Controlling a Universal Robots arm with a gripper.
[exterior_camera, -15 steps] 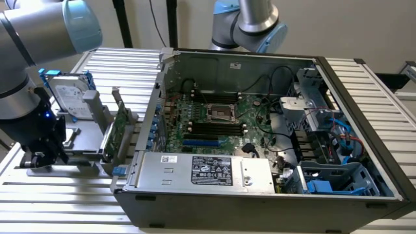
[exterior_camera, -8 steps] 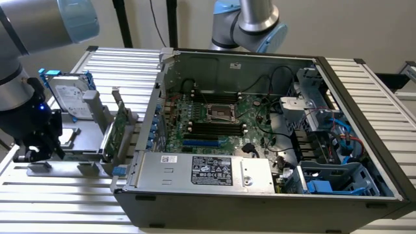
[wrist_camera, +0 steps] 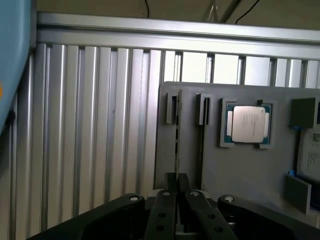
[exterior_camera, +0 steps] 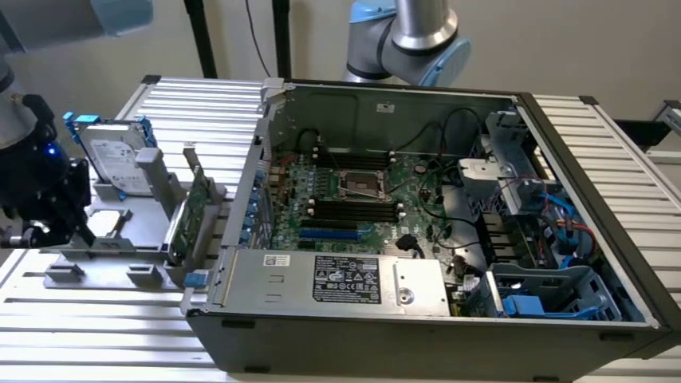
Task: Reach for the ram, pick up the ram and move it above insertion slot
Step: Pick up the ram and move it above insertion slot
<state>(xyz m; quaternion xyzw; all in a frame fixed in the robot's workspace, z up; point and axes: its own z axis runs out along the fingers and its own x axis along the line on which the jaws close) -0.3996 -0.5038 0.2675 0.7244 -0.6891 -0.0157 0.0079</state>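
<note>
Claw: black two-fingered claw (wrist_camera: pixel 176 186) is gripping the near end of the ram, with its fingers pressing in from both sides.
Ram: long, thin green circuit-board ram (wrist_camera: pixel 175 140), seen edge-on, is held in the claw above a slotted bracket on the flat grey plastic holder plate (wrist_camera: pixel 215 165).
Neighbour: square silver processor chip (wrist_camera: pixel 247 124) is sitting in its own pocket on the same plate, near the ram.
Table: ribbed aluminium table (wrist_camera: pixel 90 125) is carrying the plate.
Slots: black memory slots (exterior_camera: pixel 352 209) are lying inside the open grey metal computer case (exterior_camera: pixel 426 335), well apart from the claw at the exterior view's left.
</note>
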